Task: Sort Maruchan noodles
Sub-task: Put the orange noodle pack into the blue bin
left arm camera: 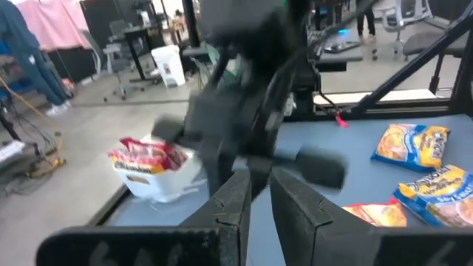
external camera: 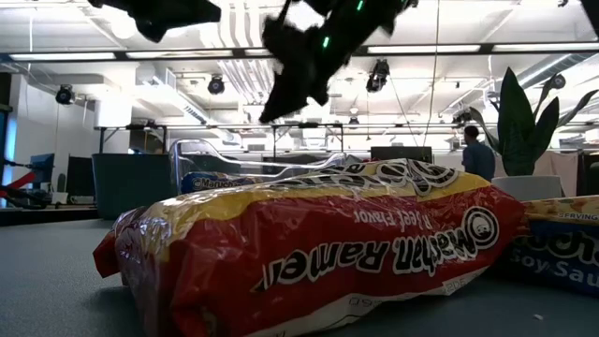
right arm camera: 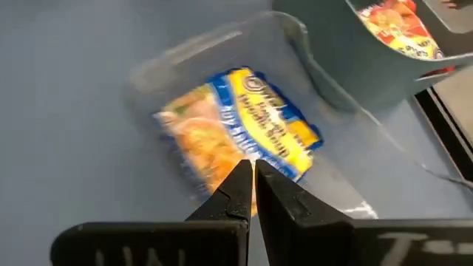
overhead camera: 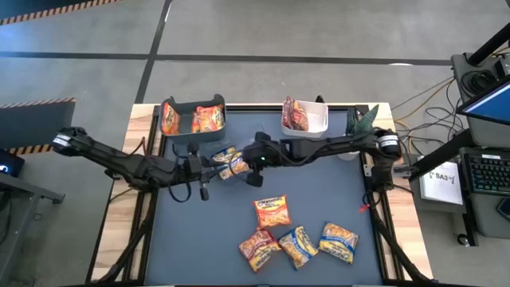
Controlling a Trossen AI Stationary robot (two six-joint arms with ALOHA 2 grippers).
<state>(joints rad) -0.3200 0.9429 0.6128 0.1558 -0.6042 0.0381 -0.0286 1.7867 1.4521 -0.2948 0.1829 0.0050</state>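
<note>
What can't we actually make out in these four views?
- Clear plastic bin holding the blue-yellow noodle packet: in the high view both arms cover most of it.
- Right gripper, shut: the right wrist view doesn't show whether its tips touch the packet.
- Left gripper: the right arm, blurred, blocks what lies ahead.
- Low view: the dark red noodle packet hides the table behind.

The high view looks straight down on the desk (overhead camera: 199,231), the low view level across it, both sharing the red packet (external camera: 318,253).
</note>
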